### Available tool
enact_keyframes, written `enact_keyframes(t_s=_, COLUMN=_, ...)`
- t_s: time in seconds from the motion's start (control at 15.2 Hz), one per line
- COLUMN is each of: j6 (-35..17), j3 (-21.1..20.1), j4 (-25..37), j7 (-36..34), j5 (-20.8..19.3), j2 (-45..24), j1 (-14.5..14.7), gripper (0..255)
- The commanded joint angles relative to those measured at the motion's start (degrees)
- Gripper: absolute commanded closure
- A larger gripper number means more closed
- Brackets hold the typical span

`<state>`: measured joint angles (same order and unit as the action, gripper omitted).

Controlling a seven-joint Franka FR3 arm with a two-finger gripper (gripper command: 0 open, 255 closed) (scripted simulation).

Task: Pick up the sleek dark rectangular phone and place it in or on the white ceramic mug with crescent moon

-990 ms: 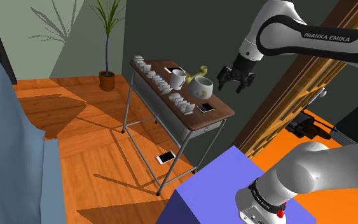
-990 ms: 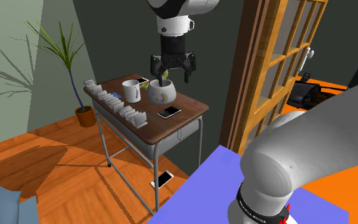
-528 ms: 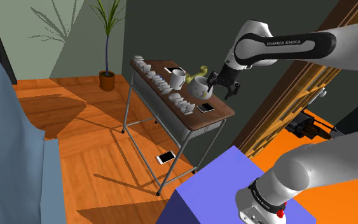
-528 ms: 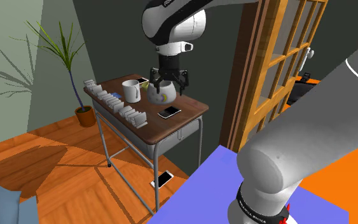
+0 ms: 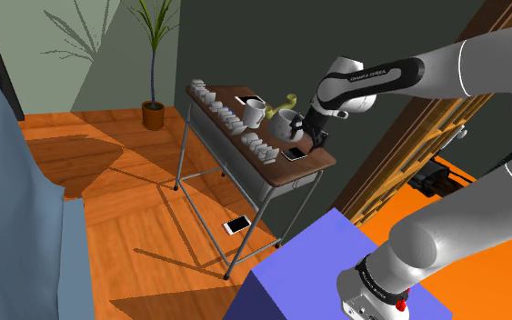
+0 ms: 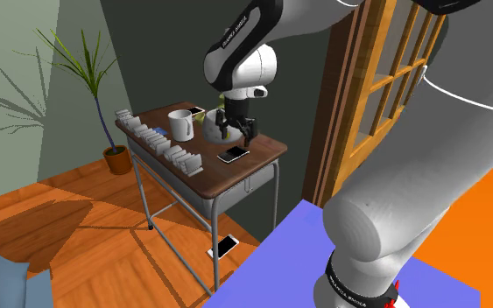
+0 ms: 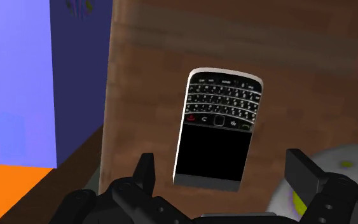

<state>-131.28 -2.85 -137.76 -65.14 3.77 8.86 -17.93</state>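
A dark phone (image 7: 217,130) with a keypad and pale rim lies flat on the brown table top (image 7: 152,76), also seen as the phone (image 5: 294,155) (image 6: 233,155) near the table's end. My gripper (image 7: 225,181) is open just above it, fingers (image 7: 147,172) apart on either side and not touching it. From outside, the gripper (image 5: 310,136) (image 6: 235,133) hangs low between the phone and the white mug with a yellow crescent (image 5: 286,125) (image 6: 216,129). That mug's edge (image 7: 336,172) sits beside one finger.
A plain white mug (image 5: 255,113) (image 6: 181,125) and a row of small white cards (image 5: 235,120) stand further along the table. A second phone (image 5: 245,100) lies at its far end, another phone (image 5: 237,224) on the floor. A potted plant (image 5: 154,109) stands behind.
The arm has swung down from above and beyond the moon mug to hang low over the phone at the table's end. The gripper stayed open; nothing on the table moved.
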Motion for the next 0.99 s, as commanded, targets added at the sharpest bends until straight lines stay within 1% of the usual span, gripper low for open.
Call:
enact_keyframes(t_s=0.0, j6=-2.0, j3=0.0, j4=-0.3, j7=-1.9, j5=0.3, j2=-1.6, j1=-0.3, gripper=0)
enact_keyframes(t_s=0.4, j6=-7.4, j3=-0.1, j4=-2.0, j7=-1.8, j5=0.4, j2=-5.2, j1=-0.2, gripper=0)
enact_keyframes(t_s=0.92, j6=-7.4, j3=-0.1, j4=-2.0, j7=-1.9, j5=0.4, j2=-5.2, j1=-0.2, gripper=0)
